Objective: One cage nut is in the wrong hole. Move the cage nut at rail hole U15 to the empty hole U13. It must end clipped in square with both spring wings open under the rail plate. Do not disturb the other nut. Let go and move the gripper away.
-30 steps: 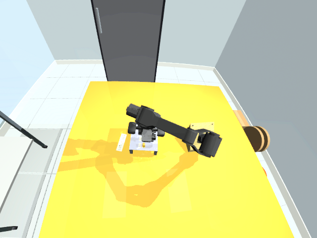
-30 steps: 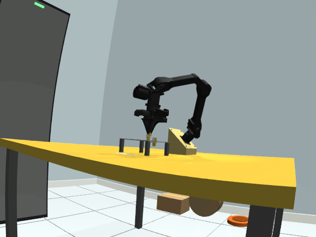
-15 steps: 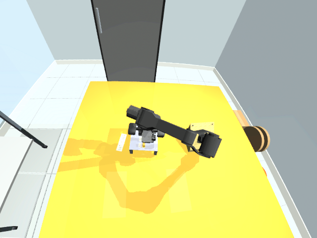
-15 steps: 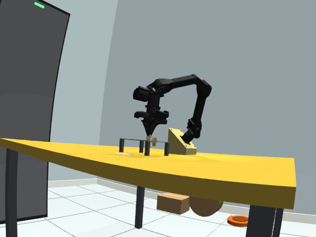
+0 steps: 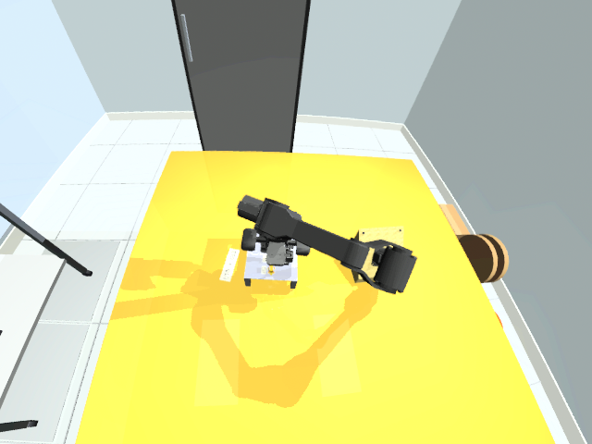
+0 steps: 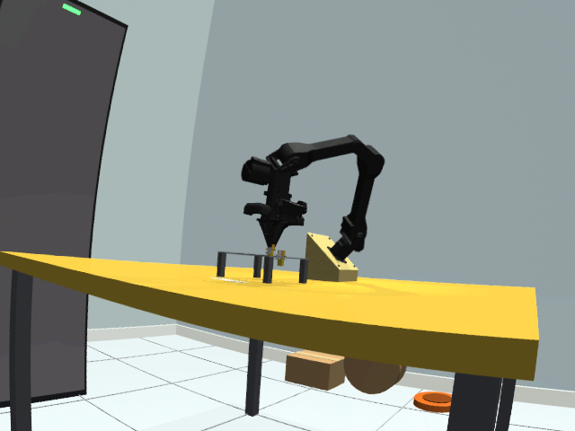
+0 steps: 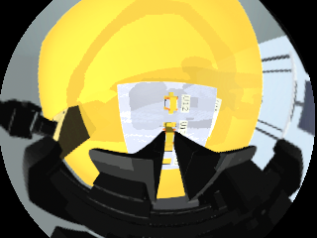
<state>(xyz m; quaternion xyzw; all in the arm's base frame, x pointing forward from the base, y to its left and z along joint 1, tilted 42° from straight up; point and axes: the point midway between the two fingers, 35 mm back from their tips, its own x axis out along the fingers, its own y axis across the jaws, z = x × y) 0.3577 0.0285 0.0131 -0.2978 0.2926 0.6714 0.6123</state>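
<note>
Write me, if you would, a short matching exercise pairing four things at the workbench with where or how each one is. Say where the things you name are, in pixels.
Things:
1. rail plate (image 5: 287, 274) (image 6: 236, 253) (image 7: 141, 106)
2. white strip (image 5: 229, 265) (image 6: 227, 280) (image 7: 218, 106)
3. cage nut being moved (image 6: 270, 250) (image 7: 169, 125)
4. other cage nut (image 5: 271, 269) (image 6: 281, 258) (image 7: 170, 103)

Places or states:
A. beside the U12 label
B. raised on dark legs
C. between the gripper's (image 5: 277, 260) (image 6: 271, 246) (image 7: 169, 131) fingertips
D. flat on the yellow tabletop

Pairs: 1-B; 2-D; 3-C; 4-A
</note>
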